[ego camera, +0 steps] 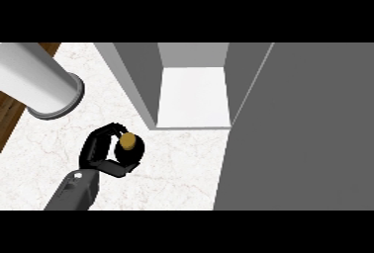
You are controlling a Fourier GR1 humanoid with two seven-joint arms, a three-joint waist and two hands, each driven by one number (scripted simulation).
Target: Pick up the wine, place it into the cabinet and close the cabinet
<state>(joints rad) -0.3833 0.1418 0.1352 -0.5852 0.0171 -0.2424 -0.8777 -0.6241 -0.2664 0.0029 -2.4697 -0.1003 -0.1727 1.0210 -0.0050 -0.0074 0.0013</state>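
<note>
Left black hand (102, 148) is curled round the dark wine bottle with tan cork (128, 146), apparently lifted above the white marble worktop (182, 163). Grey open cabinet (194, 94) stands just beyond. Placing and closing remain; right hand unseen.

Quick headcount of what's on screen, looking down from the head. One wine bottle (128, 146), dark body with a tan cork top, and that's the only bottle. One hand (102, 148) in view, black, on one grey forearm (73, 192) coming up from the bottom edge; it's at the left of the view, so it's the left one. One cabinet (191, 84), grey, with one white shelf floor (194, 96) showing inside and one door (306, 128) swung open. One big white cylinder (36, 79) at the upper left. One marble counter (175, 168), plus one strip of wood (11, 116) along its left edge.
</note>
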